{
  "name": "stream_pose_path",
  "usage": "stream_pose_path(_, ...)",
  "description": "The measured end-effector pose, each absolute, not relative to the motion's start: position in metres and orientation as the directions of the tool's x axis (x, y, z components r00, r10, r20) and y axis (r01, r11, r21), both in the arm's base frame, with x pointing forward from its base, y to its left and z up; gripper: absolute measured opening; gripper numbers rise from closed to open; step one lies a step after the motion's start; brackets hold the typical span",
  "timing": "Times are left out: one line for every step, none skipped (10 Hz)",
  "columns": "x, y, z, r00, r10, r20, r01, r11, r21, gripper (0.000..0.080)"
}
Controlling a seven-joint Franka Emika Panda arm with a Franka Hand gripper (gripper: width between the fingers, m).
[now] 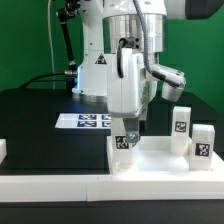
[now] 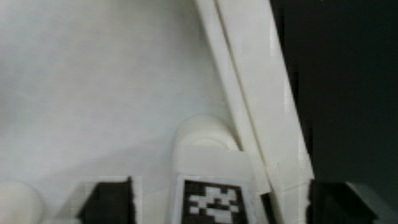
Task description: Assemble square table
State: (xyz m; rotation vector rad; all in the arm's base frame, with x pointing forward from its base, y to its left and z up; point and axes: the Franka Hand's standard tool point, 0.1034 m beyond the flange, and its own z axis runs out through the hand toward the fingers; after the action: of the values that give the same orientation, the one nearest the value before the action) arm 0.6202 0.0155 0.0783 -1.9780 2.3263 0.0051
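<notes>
The square table's panel lies flat on the black table at the exterior view's lower right. One white leg with a tag stands upright in the panel's corner at the exterior view's left. My gripper is right above it. In the wrist view the leg stands beside the panel's raised rim, between my fingers. A gap shows between this finger and the leg. My gripper is open around the leg. Two more legs stand at the exterior view's right.
The marker board lies on the black table behind the panel. A long white bar runs along the front edge. A small white block sits at the exterior view's left edge. The robot base stands behind.
</notes>
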Motion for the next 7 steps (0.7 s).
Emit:
stream_pose_path(0.6199,0.0158,0.0795,-0.013,-0.999,-0.052,-0.998,0.016,-0.059,0.0636)
stream_pose_path(0.6181,0.0183,0.0789,0.082,-0.996,-0.046,-0.995,-0.079,-0.063,0.0636)
stream_pose_path(0.6179,0.017,0.0782,0.125,-0.991,-0.043,-0.99,-0.123,-0.063,0.0647)
stream_pose_path(0.6179,0.0162,0.0782,0.201,-0.979,-0.038,-0.978,-0.198,-0.067,0.0647)
stream_pose_path(0.6179,0.016,0.0782,0.266,-0.964,-0.033,-0.962,-0.263,-0.069,0.0649)
stream_pose_path(0.6179,0.0159,0.0782,0.308,-0.951,-0.03,-0.95,-0.305,-0.07,0.0649)
stream_pose_path(0.618,0.0151,0.0782,0.401,-0.916,-0.023,-0.914,-0.399,-0.073,0.0649)
